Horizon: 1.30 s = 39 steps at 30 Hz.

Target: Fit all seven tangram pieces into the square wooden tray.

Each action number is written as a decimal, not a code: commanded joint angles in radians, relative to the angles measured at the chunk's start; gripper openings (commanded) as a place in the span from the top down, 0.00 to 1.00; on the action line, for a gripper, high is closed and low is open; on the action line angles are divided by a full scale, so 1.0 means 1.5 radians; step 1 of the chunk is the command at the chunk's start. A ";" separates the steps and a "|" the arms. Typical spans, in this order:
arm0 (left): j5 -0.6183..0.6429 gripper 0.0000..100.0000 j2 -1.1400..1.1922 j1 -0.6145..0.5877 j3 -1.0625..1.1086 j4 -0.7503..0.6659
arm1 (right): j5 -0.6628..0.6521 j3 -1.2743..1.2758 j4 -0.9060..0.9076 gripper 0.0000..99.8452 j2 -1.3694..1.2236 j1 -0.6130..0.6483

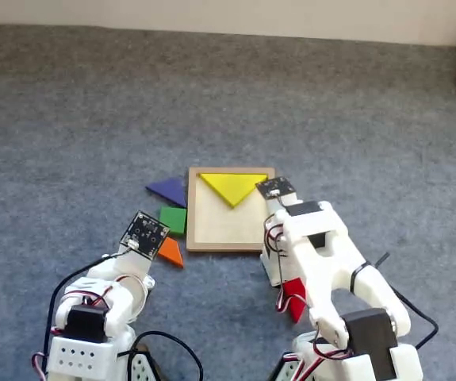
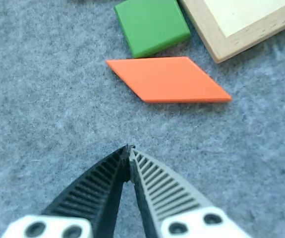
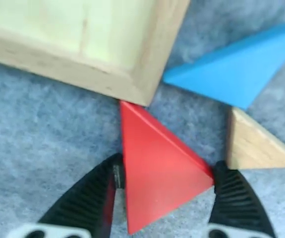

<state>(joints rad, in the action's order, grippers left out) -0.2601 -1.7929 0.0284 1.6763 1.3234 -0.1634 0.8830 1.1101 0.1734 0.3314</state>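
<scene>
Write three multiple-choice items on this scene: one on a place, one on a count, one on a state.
1. Where is the yellow triangle? A) beside the tray B) in the tray C) in a tool
2. How many pieces lie in the tray? A) three B) seven C) one
3. How is the left tool? A) shut, empty B) wide open C) holding a piece

Key: 1 B, it lies against the tray's far rim. 2 C, the yellow one alone is inside. 3 A, its fingers meet with nothing between, short of the orange piece.
</scene>
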 commanded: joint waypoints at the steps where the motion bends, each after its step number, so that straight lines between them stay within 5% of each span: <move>1: -0.004 1.00 -0.018 -0.004 0.013 0.002 | -0.004 -0.022 0.055 0.81 -0.001 0.008; 18: -0.004 1.00 -0.018 -0.004 0.013 0.002 | 0.088 -0.033 0.108 0.80 0.222 0.012; 24: -0.004 1.00 -0.018 -0.004 0.013 0.002 | 0.224 0.022 0.103 0.63 0.222 0.014; 29: -0.004 1.00 -0.018 -0.004 0.013 0.002 | 0.231 0.078 0.100 0.62 0.222 0.055; 39: -0.004 1.00 -0.018 -0.004 0.013 0.002 | 0.238 0.195 -0.046 0.64 0.221 0.055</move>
<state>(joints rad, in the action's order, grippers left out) -0.2601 -1.7929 0.0284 1.6763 1.3234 0.1726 1.1515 1.0871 0.4710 0.4020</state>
